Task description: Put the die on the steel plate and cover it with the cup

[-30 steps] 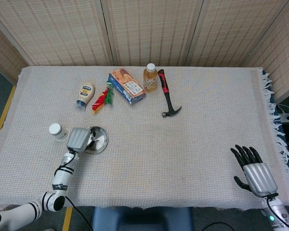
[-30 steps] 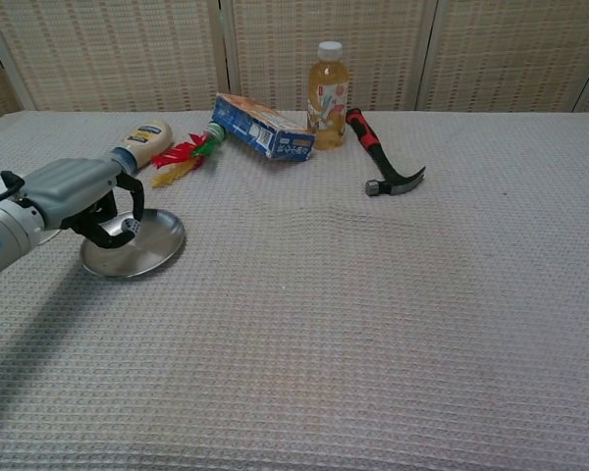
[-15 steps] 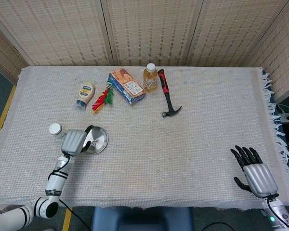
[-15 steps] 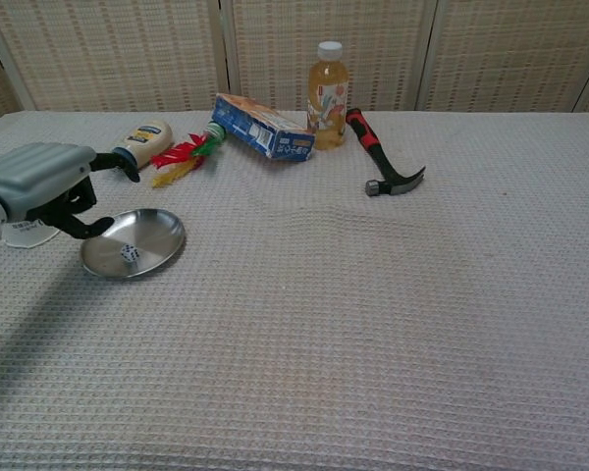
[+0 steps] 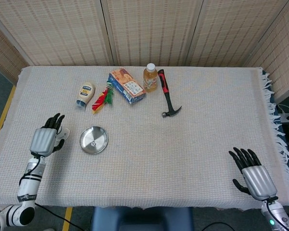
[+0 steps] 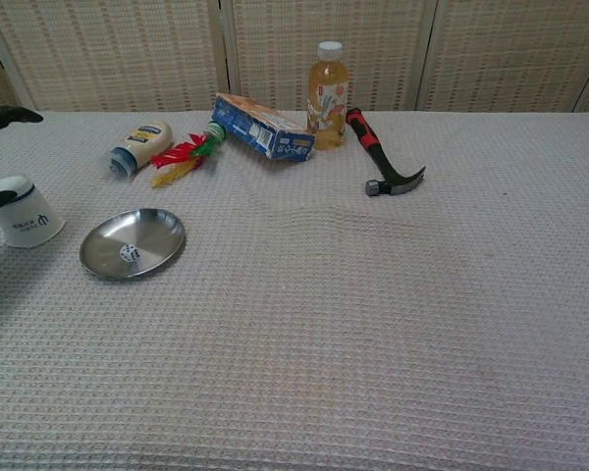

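The steel plate (image 5: pixel 99 134) lies on the left part of the table, and the white die (image 5: pixel 93 143) rests inside it. In the chest view the die (image 6: pixel 129 253) sits just left of the plate's (image 6: pixel 158 231) middle. A white cup (image 6: pixel 22 211) stands upside down left of the plate. My left hand (image 5: pixel 44 139) hovers above the cup with its fingers spread, partly hiding it in the head view. Only that hand's dark fingertips (image 6: pixel 2 116) show at the chest view's left edge. My right hand (image 5: pixel 254 177) is spread at the near right corner and holds nothing.
Along the back lie a mayonnaise bottle (image 5: pixel 85 94), a red and green feather toy (image 5: pixel 102 98), a cardboard box (image 5: pixel 127 85), a juice bottle (image 5: pixel 150 78) and a red-handled hammer (image 5: pixel 167 96). The cloth's fringed edge runs down the right side.
My left hand let the die go onto the plate, then drew back left over the cup with its fingers opening. The right hand has barely shifted.
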`<state>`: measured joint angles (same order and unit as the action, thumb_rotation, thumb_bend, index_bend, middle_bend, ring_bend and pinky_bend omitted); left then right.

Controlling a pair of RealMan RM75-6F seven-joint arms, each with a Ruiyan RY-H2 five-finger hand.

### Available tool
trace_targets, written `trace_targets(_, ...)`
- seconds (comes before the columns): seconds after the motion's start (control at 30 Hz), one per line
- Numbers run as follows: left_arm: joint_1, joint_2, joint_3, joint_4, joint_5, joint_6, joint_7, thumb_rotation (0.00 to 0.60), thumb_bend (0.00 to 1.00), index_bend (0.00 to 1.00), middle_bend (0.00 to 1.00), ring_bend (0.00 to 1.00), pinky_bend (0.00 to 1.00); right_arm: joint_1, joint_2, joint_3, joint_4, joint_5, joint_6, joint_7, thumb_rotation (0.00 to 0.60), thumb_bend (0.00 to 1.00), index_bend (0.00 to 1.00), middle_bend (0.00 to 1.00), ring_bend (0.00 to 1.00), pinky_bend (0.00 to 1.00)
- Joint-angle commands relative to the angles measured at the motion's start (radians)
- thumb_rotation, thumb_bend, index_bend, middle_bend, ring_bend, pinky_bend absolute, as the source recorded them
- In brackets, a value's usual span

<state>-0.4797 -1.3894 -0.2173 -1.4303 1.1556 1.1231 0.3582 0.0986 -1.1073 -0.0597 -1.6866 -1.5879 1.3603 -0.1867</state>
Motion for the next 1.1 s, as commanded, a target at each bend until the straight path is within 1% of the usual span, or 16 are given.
trace_targets(0.03,-0.027,-0.001,-0.008,0.062,-0.04,-0.069,-0.048,0.6,0.35,0.01,0.0,0.0,0.22,-0.001,-0.001,0.001,0.0,0.002,0.001,-0.001,0.6,0.21,0.0,0.0,0.0,0.0)
trace_targets(0.07,-0.032,-0.01,-0.008,0.082,-0.039,-0.075,-0.059,0.6,0.35,0.02,0.0,0.0,0.22,0.0,-0.001,0.001,0.001,0.004,-0.001,-0.002,0.6,0.21,0.0,0.0,0.0,0.0)
trace_targets(0.1,-0.035,-0.017,-0.008,0.097,-0.037,-0.075,-0.066,0.6,0.35,0.04,0.02,0.01,0.25,0.001,-0.002,0.002,0.001,0.006,-0.004,-0.003,0.6,0.21,0.0,0.0,0.0,0.0)
trace_targets(0.13,-0.038,-0.025,-0.009,0.111,-0.038,-0.076,-0.07,0.6,0.35,0.06,0.04,0.02,0.3,0.002,-0.003,0.002,0.002,0.008,-0.007,-0.004,0.6,0.21,0.0,0.0,0.0,0.0)
trace_targets(0.2,-0.046,-0.041,-0.007,0.142,-0.04,-0.081,-0.071,0.6,0.35,0.09,0.07,0.04,0.38,0.004,-0.003,0.003,0.003,0.012,-0.013,-0.005,0.6,0.21,0.0,0.0,0.0,0.0)
trace_targets(0.23,-0.049,-0.048,-0.005,0.156,-0.04,-0.08,-0.065,0.6,0.35,0.1,0.08,0.05,0.4,0.004,-0.004,0.004,0.003,0.014,-0.014,-0.005,0.6,0.21,0.0,0.0,0.0,0.0)
trace_targets(0.27,-0.053,-0.057,-0.003,0.171,-0.041,-0.08,-0.058,0.6,0.35,0.12,0.09,0.06,0.41,0.004,-0.004,0.005,0.003,0.016,-0.013,-0.004,0.6,0.21,0.0,0.0,0.0,0.0)
trace_targets(0.4,-0.062,-0.078,0.005,0.208,-0.049,-0.087,-0.045,0.6,0.35,0.24,0.21,0.17,0.46,0.005,-0.003,0.008,0.004,0.022,-0.015,-0.006,0.6,0.21,0.0,0.0,0.0,0.0)
trace_targets(0.43,-0.064,-0.083,0.006,0.216,-0.05,-0.087,-0.041,0.6,0.35,0.26,0.22,0.18,0.47,0.006,-0.003,0.009,0.004,0.024,-0.017,-0.006,0.6,0.21,0.0,0.0,0.0,0.0)
trace_targets(0.63,-0.075,-0.104,0.011,0.259,-0.06,-0.095,-0.024,0.6,0.35,0.3,0.26,0.19,0.45,0.009,-0.005,0.012,0.007,0.033,-0.024,-0.008,0.6,0.21,0.0,0.0,0.0,0.0)
trace_targets(0.77,-0.078,-0.112,0.013,0.276,-0.062,-0.095,-0.022,0.6,0.35,0.33,0.3,0.24,0.46,0.011,-0.006,0.012,0.009,0.038,-0.029,-0.009,0.6,0.21,0.0,0.0,0.0,0.0)
trace_targets(1.1,-0.087,-0.132,0.015,0.322,-0.064,-0.099,-0.022,0.6,0.35,0.35,0.31,0.25,0.47,0.013,-0.008,0.014,0.009,0.046,-0.035,-0.014,0.6,0.21,0.0,0.0,0.0,0.0)
